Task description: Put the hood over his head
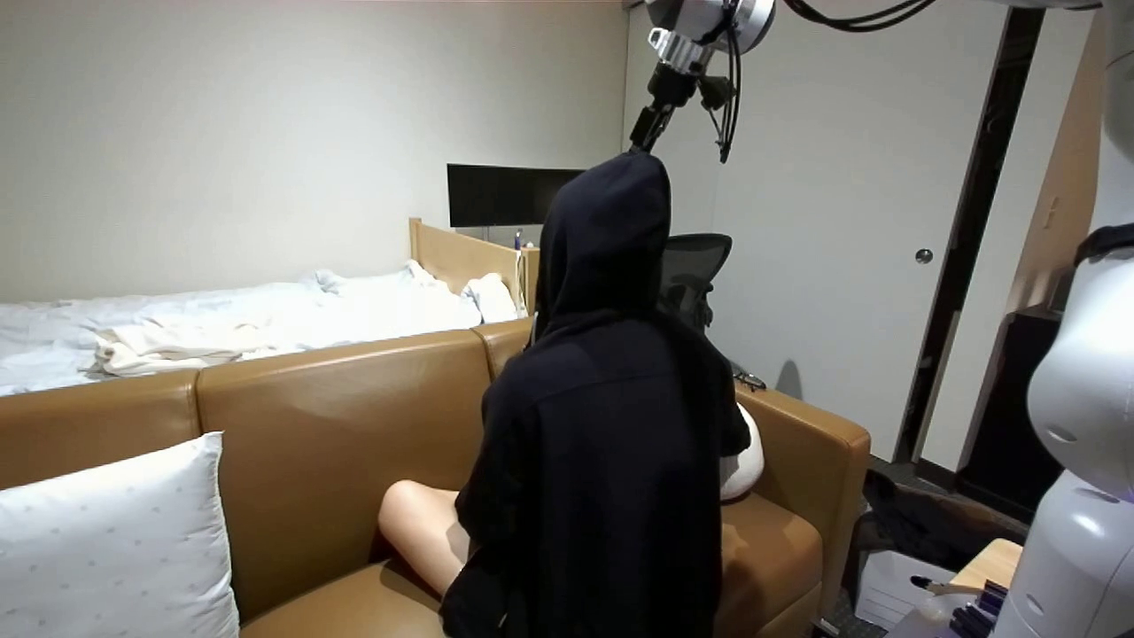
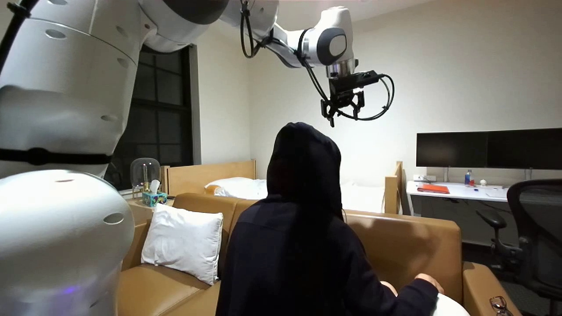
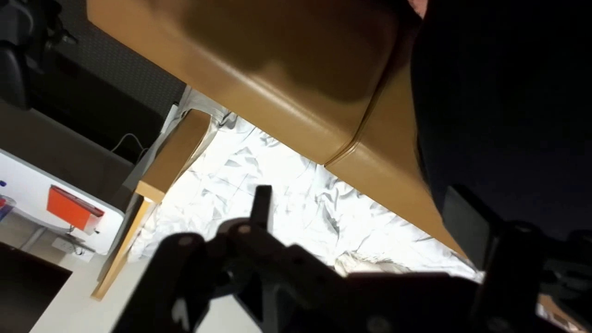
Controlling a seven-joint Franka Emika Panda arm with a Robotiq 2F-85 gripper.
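Nearest in the wrist view: the black, two-fingered, hard-linked robot gripper (image 3: 360, 203). Finding: its jaws stand spread, with no cloth seen between them. The item under task, the soft, rounded black fabric hood (image 2: 303, 162), is just below the gripper and to one side of it; in an exterior view a gap shows between the cloth and the fingers (image 2: 331, 121). The hood stands raised atop the seated person in black (image 1: 611, 425), joined to the loose black cloth sweatshirt (image 2: 285, 259) further beneath the gripper. From what shows, his head is hidden inside, and the front edge of the hood is not clearly shown; coverage is judged complete or nearly so, subject to that edge.

Hazards. Were the gripper lowered or swung toward the hood, a hard fingertip could press on his head. A finger snagging slack cloth during departure could drag the hood back off. The thin black looped cable (image 2: 388, 105), hanging beside the gripper, could catch likewise. A sudden rise of the person beneath would close the gap.
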